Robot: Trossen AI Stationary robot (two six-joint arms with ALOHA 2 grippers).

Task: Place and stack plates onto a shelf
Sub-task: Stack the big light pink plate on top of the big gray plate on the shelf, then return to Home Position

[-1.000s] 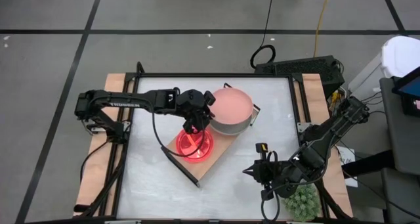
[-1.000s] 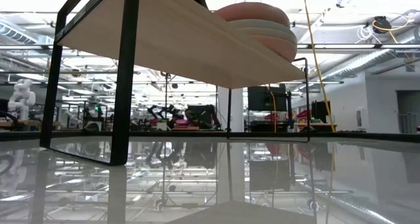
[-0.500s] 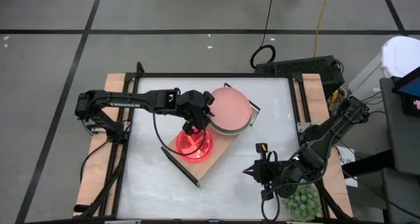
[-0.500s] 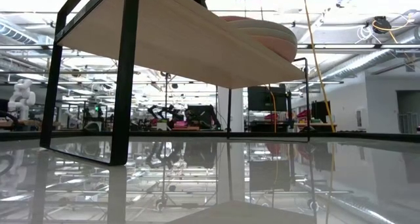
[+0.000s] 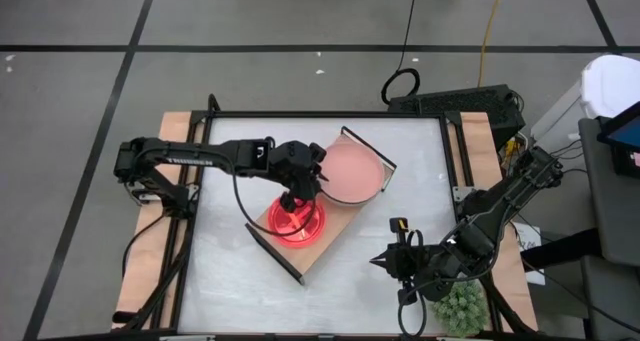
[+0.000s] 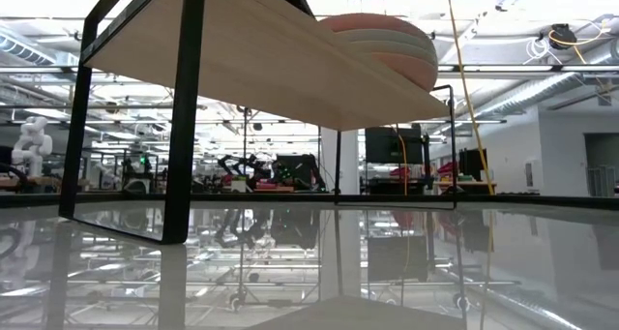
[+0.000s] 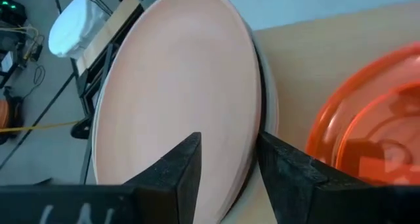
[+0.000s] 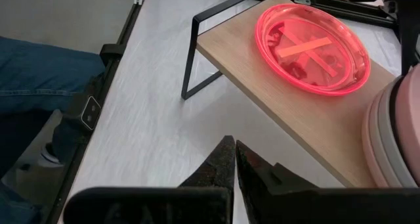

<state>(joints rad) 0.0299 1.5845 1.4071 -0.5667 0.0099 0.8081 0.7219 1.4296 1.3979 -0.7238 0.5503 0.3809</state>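
Observation:
A dusty pink plate lies on top of a stack of plates at the far end of the light-wood shelf. A translucent neon pink plate rests flat on the shelf's middle. My left gripper reaches in from the table's left and is opening around the pink plate's rim. My right gripper is shut and empty, high over the table at the near right, pointing at the shelf. My left gripper has the pink plate's rim on the side toward the neon plate, loose between its two fingers. One finger lies over the plate's top face, the other against its underside. The fingers come from the table's left, slanting down. The plate lies on the stack.
A spiky green plant stands at the table's near right corner, behind my right arm. The shelf's black frame ends stand on the white tabletop. Bare tabletop lies to the left and near side of the shelf. A person's blue-clad legs show beside the table.
The plate stack was tipped up and closer to the high camera a second ago. It has come down and now lies flat on the shelf's far end. My left gripper has stayed on the pink plate's rim and gone slightly down with it.

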